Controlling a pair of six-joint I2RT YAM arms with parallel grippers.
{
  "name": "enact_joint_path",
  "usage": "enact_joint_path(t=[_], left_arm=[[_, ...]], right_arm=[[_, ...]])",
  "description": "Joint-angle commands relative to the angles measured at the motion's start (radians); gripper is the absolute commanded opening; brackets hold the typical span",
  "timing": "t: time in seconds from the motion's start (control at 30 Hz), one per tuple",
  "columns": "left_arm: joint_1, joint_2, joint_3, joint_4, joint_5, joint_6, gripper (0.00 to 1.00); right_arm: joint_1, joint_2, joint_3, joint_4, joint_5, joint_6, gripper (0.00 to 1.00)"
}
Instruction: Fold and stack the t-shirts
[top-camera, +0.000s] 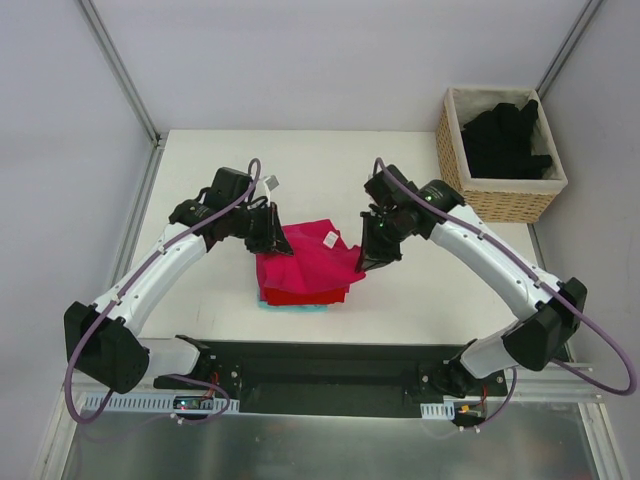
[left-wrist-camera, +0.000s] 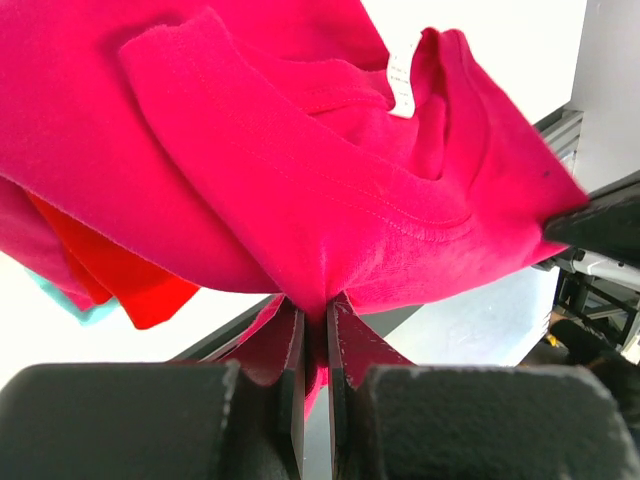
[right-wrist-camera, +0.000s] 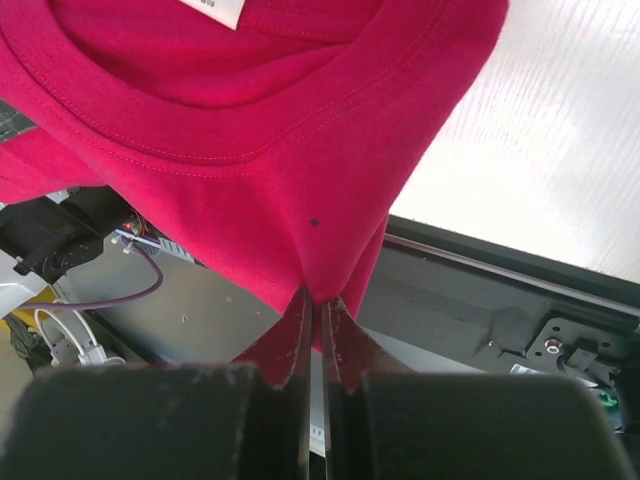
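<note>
Black two-finger left gripper (top-camera: 281, 240) and right gripper (top-camera: 368, 262) each pinch tight on opposite edges of the magenta-pink soft cloth t-shirt (top-camera: 312, 256), draped over a folded bright red t-shirt (top-camera: 305, 296), well left of the woven wicker basket (top-camera: 503, 203).

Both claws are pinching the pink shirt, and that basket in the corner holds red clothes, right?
Not quite. The top view shows the clothes in the wicker basket are black, not red. The left gripper and right gripper do both pinch the pink shirt.
</note>
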Motion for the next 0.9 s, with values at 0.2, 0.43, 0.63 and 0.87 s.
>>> enact_joint_path(t=[0.2,0.43,0.63,0.87], left_arm=[[0.0,-0.046,0.034,-0.015,0.015,-0.035,0.0],[-0.001,-0.157,-0.121,-0.017,0.013,-0.086,0.0],[0.0,-0.23,-0.199,-0.04,-0.002,-0.112,0.0],[-0.001,-0.188,-0.195,-0.04,0.016,-0.107,0.0]], right_arm=[[0.106,0.031,0.14,-0.142,0.046,0.08,0.01],[0.145,-0.055,-0.072,-0.074,0.041,0.148,0.01],[0.185,-0.038,-0.12,-0.064,0.043,0.154,0.01],[0.191,0.084,-0.113,-0.017,0.014,0.055,0.01]])
